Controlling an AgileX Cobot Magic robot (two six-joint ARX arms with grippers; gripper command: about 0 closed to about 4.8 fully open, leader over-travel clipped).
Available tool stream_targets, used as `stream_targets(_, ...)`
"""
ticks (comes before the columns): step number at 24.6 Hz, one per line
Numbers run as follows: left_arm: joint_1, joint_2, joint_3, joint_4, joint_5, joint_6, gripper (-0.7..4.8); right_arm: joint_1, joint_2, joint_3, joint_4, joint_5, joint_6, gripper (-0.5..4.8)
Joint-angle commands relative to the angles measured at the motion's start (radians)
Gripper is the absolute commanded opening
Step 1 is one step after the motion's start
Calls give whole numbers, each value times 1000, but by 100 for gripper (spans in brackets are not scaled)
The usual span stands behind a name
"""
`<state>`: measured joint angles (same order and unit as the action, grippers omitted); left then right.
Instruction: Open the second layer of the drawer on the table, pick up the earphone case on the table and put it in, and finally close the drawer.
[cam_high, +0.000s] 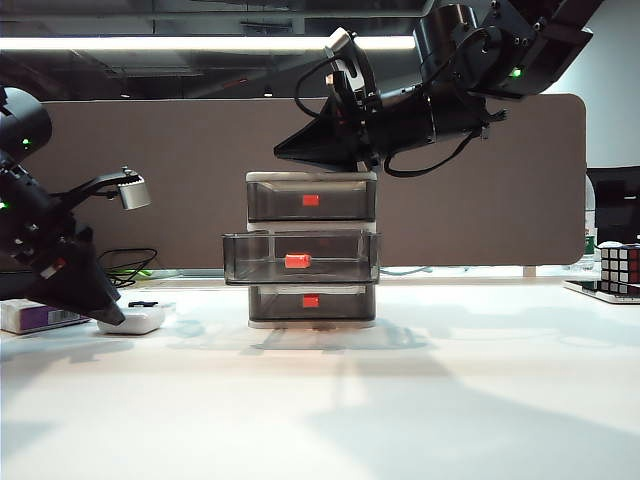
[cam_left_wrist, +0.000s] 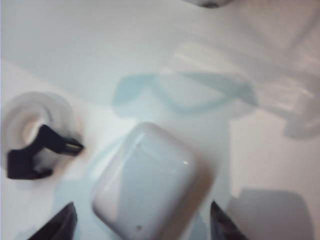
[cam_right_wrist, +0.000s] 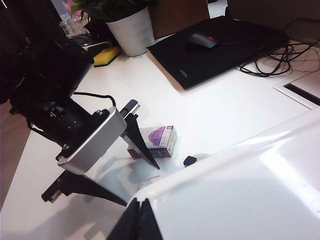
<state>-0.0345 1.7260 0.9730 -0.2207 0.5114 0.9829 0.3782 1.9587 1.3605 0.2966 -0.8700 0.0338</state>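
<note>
Left tool (cam_left_wrist: 142, 222): low at the left edge of the exterior view, over the earphone case; its two dark fingertips (cam_left_wrist: 60, 225) stand spread, one on each side of the case, not pinching it
Right tool (cam_right_wrist: 140, 220): at the top centre of the exterior view, resting at the top of the drawer; its fingers look pressed together, nothing between them
Earphone case (cam_left_wrist: 145, 182): glossy white, rounded, lying on the table (cam_high: 420, 400) at lower left of the exterior view, between the left fingertips
Drawer (cam_high: 311, 250): three-tier unit at the centre of the exterior view; white frame, smoky grey trays
Second layer (cam_high: 300, 258): pulled out toward the camera, beyond the top and bottom fronts; red-orange tab on its face
Black clip (cam_left_wrist: 37, 155): just beside the case
Purple-and-white box (cam_right_wrist: 157, 140): on the table near the left arm
Cube puzzle (cam_high: 620, 265): far right edge
</note>
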Motion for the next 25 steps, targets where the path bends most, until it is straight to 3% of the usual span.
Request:
stream_targets(1,-1,34,39,-14,5,8,334,-6,14,-10,-30,20,8,-5)
stream_targets(4,-2,77,78,-58,26,11,304,-10,14,-10,-30,19,9,-5)
stream_targets(8,-2,123,116,-95,76,47,304,-12,14,-10,-30,19,11,-5)
stream_targets(14,-2,134,122,-97,72,57,303,-12,14,-10,-29,23,11,-5)
stream_targets(15,-2,134,122,-93,72,56,272,-12,14,-10,-29,23,11,-5)
stream_targets(17,-2,134,122,-93,71,56,149,-12,14,-10,-29,23,11,-5)
stream_targets(19,-2,134,122,-95,69,53,96,-12,14,-10,-29,23,11,-5)
stream_targets(25,-2,105,122,-101,73,29,91,-12,14,-11,-30,23,11,-5)
